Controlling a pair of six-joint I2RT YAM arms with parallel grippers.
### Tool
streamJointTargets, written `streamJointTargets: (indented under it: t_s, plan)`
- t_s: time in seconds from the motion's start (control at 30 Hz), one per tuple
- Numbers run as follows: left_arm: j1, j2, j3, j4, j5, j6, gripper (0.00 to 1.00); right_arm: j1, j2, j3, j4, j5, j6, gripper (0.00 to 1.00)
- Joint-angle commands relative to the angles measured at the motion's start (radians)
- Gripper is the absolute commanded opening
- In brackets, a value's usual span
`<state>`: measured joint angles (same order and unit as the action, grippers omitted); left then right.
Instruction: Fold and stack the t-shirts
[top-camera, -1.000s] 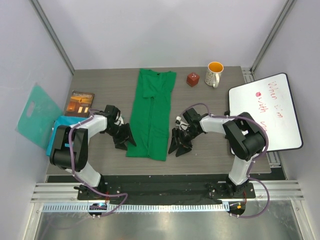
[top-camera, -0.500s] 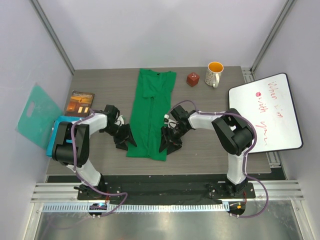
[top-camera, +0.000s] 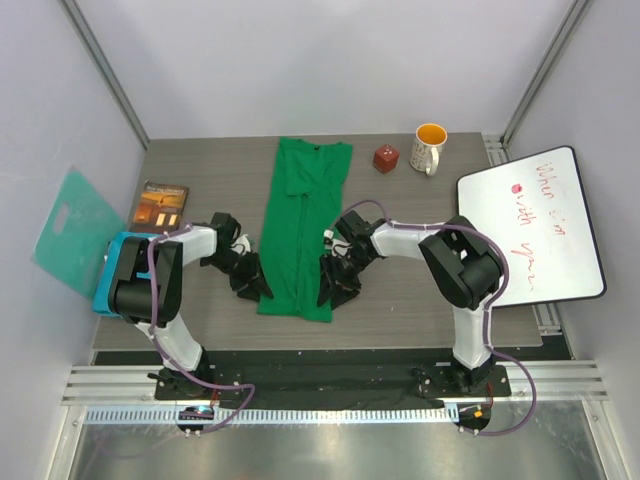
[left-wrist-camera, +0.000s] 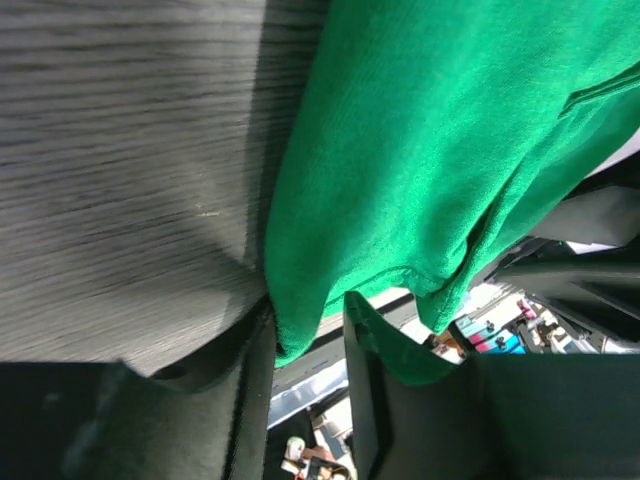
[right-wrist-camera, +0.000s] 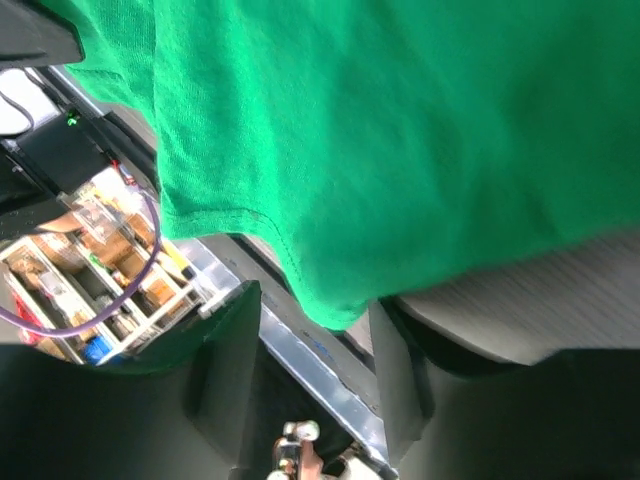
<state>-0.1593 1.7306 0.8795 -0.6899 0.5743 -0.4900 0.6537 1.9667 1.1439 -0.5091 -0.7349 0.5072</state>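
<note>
The bright green t-shirt (top-camera: 303, 225) lies on the table, folded lengthwise into a long narrow strip with its collar at the far end. My left gripper (top-camera: 252, 283) is at the strip's near left corner. In the left wrist view (left-wrist-camera: 308, 380) it is open, with the green hem (left-wrist-camera: 430, 150) hanging into the gap between the fingers. My right gripper (top-camera: 335, 285) is at the near right corner. In the right wrist view (right-wrist-camera: 315, 360) it is open, with the shirt's corner (right-wrist-camera: 380, 130) dipping between the fingers. A blue tray lies at the table's left edge, partly hidden by the left arm.
A flat teal board (top-camera: 72, 228) with a handle hole leans off the table on the left. A book (top-camera: 163, 204) lies at the left. A red cube (top-camera: 385, 158) and a mug (top-camera: 429, 147) stand at the back right. A whiteboard (top-camera: 530, 225) lies at the right edge.
My right gripper has moved left to the green shirt's near right corner. My left gripper has stayed at the near left corner.
</note>
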Motion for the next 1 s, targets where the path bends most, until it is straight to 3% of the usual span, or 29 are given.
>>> streamJointTargets:
  t_s: [0.0,0.1,0.13,0.2,0.27,0.57,0.97]
  plan:
    - [0.0,0.034,-0.022,0.044,-0.079,0.037,0.32,0.034,0.086,0.01,0.015,0.131,-0.041,0.37]
    - [0.0,0.027,-0.022,0.04,-0.071,0.037,0.24,0.037,0.106,0.025,0.008,0.117,-0.048,0.13]
    - [-0.002,0.026,-0.022,0.038,-0.07,0.039,0.16,0.038,0.101,0.027,0.0,0.109,-0.055,0.08]
    - [0.0,0.02,-0.017,0.03,-0.057,0.041,0.03,0.04,0.087,0.014,-0.025,0.098,-0.079,0.07]
    - [0.0,0.008,-0.014,0.009,-0.041,0.045,0.0,0.04,0.052,-0.001,-0.042,0.12,-0.09,0.01]
    - [0.0,-0.077,0.022,-0.108,-0.042,0.056,0.0,0.04,-0.081,-0.061,-0.086,0.161,-0.084,0.01]
    - [0.0,-0.052,0.208,-0.174,-0.105,0.073,0.0,0.031,-0.103,0.092,-0.15,0.204,-0.076,0.01]
